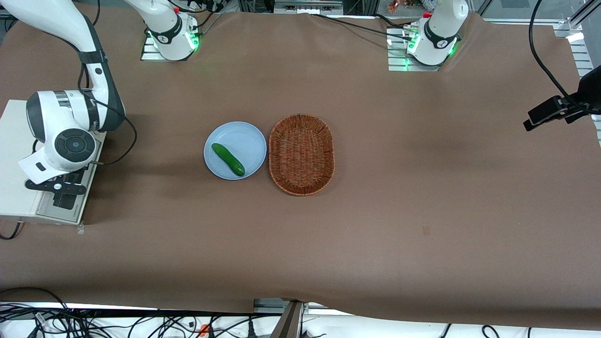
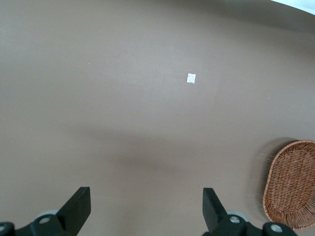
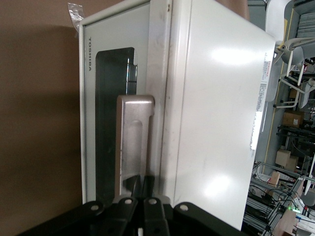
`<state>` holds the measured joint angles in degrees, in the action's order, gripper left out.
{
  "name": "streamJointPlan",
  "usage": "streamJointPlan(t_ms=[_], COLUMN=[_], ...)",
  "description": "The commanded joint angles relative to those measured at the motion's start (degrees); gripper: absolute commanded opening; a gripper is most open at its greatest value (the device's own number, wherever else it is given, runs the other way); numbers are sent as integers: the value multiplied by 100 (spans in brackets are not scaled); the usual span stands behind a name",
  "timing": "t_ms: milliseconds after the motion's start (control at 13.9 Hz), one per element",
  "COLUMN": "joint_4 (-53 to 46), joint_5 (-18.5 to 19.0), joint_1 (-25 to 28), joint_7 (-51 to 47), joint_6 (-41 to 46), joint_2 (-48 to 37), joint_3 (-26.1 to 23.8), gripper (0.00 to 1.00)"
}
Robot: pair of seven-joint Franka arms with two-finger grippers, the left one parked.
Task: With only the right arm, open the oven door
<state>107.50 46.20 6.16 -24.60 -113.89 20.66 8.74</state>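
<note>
The small white toaster oven (image 1: 16, 155) stands at the working arm's end of the table. Its oven door (image 1: 70, 206) faces the middle of the table. In the right wrist view the oven door (image 3: 106, 123) shows its dark glass window and silver bar handle (image 3: 133, 142), and it lies close against the white oven body (image 3: 216, 113). The right arm (image 1: 70, 126) reaches over the oven. Its black gripper (image 1: 63, 191) hangs just in front of the door. In the right wrist view the gripper (image 3: 141, 183) is shut, its fingertips together at the end of the handle, beside the door's edge.
A blue plate (image 1: 249, 138) with a green cucumber (image 1: 228, 159) sits mid-table, beside a brown wicker basket (image 1: 301, 155). The basket also shows in the left wrist view (image 2: 293, 182). The parked arm's black gripper overhangs its end of the table. A black cable (image 1: 127, 141) loops beside the oven.
</note>
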Motion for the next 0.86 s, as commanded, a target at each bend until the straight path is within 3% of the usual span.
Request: streamJointPlan(t_ms=[0, 577, 793], joint_4=[201, 289, 289], joint_5=[-5, -287, -690], joint_1=[8, 17, 26], joint_7=[-159, -45, -28], joint_6=[-537, -625, -617], joint_2=[52, 52, 61], joint_3=[32, -91, -214], gripper=[0, 0, 0])
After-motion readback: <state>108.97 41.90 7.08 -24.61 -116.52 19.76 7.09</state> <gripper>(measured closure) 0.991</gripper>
